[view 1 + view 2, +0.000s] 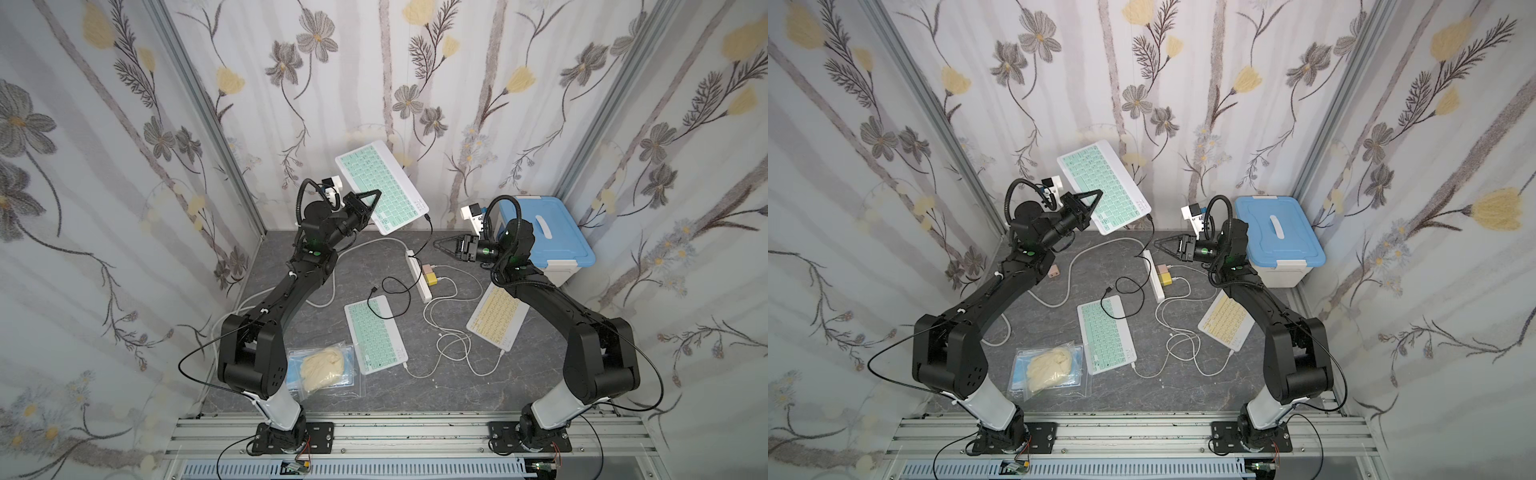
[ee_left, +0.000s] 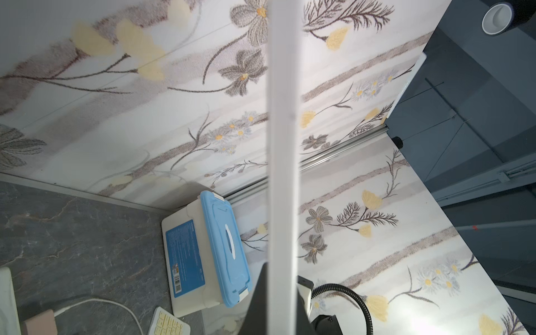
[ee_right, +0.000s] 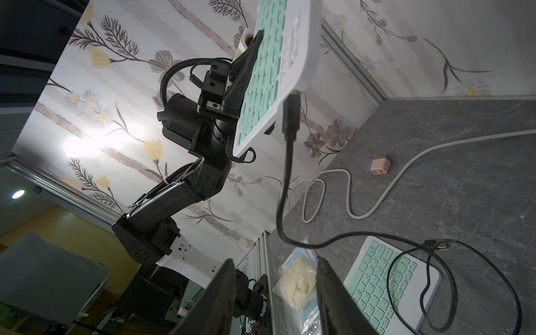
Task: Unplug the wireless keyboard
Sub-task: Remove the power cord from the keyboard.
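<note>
The left gripper (image 1: pixel 375 196) is closed tight on the long side of the lifted keyboard (image 1: pixel 380 185) and holds it up in the air, tilted, with its green keys facing the top views. 1 short end of this keyboard points down toward the table (image 1: pixel 374 257) and toward the right arm.

The black plug (image 3: pixel 291 116) sits in the right corner of that short end. It is long and thin, and it sticks out the same way the keyboard's long side runs. From it the black cable (image 1: pixel 428 237) hangs down toward the white power strip (image 1: pixel 417 270).

The right gripper (image 1: pixel 435 242) holds nothing. In the right wrist view its 2 fingers (image 3: pixel 226 278) stand apart with a gap between them, and the plug shows past that gap, near but not touching. In both top views this gripper sits lower than the plug and just off to the side, with its tip pointing toward the cable.

So the right arm is the closer 1 to the plug. I think it needs to go up a little, put 1 finger on each side of the plug, squeeze, and pull along the plug's length, away from the keyboard, while the left gripper holds firm. A pull to the side could bend the plug
</note>
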`<state>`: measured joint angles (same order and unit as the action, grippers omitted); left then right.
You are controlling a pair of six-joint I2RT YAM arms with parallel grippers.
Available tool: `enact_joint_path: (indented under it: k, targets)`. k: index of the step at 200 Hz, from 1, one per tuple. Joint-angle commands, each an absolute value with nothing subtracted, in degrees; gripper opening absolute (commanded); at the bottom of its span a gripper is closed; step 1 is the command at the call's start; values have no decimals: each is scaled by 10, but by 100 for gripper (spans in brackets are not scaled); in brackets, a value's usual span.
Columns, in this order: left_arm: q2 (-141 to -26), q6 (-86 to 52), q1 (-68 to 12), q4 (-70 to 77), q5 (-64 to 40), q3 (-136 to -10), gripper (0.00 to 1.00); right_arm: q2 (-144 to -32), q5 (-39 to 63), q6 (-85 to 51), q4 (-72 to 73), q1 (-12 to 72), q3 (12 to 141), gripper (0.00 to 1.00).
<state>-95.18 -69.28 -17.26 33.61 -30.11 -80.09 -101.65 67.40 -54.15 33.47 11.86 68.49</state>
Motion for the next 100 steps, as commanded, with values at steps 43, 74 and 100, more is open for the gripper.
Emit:
enact_joint_path:
  k: [43, 74, 100]
  targets:
    - [-943, -678, -180, 334, -349, -802, 0, -1057, 664, -652, 464, 132, 711, 41]
    - [-943, -681, -180, 332, -357, -802, 0, -1077, 668, -714, 533, 130, 711, 35]
    - [-949, -680, -181, 321, -368, -807, 0, -1085, 667, -733, 550, 131, 712, 29]
